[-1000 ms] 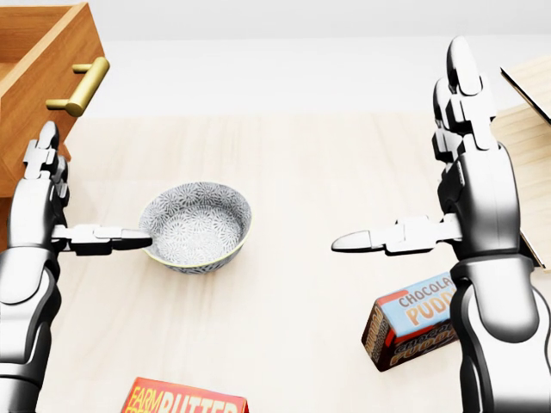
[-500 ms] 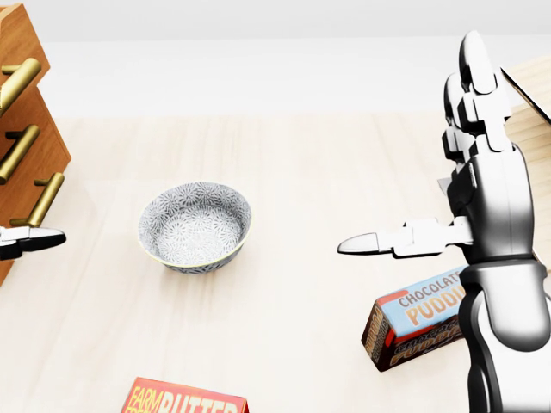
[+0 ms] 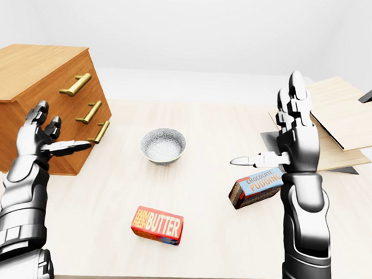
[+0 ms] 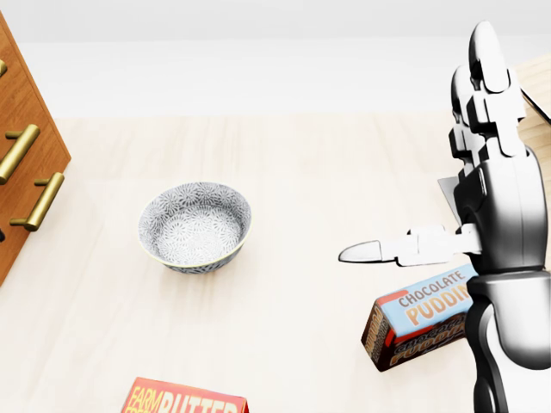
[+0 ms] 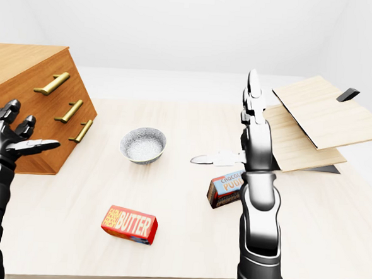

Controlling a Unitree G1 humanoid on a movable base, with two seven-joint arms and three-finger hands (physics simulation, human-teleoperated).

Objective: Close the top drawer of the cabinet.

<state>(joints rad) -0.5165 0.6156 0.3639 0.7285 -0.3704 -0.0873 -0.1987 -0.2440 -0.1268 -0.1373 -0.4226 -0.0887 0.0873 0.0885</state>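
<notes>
The wooden cabinet (image 3: pixel 44 86) stands on the table at the left of the left-eye view, tilted as seen, with three brass handles down its face. Its top drawer, marked by the top handle (image 3: pixel 75 84), sits flush with the two below. My left hand (image 3: pixel 60 132) is open with fingers spread, just off the cabinet's face near the lowest handle and holding nothing. My right hand (image 3: pixel 272 129) is open and raised upright, thumb pointing left, above the pudding box. In the head view only the cabinet's edge (image 4: pixel 21 112) and my right hand (image 4: pixel 422 155) show.
A patterned grey bowl (image 3: pixel 163 144) sits mid-table. A red butter box (image 3: pixel 157 225) lies near the bottom edge. A chocolate pudding box (image 3: pixel 254 189) lies by my right arm. Stacked wooden boards (image 3: pixel 339 120) lie at the right.
The top drawer stood pulled out a second ago and now sits flush. My left hand has drawn back left out of the head view. My right hand has drifted slightly right.
</notes>
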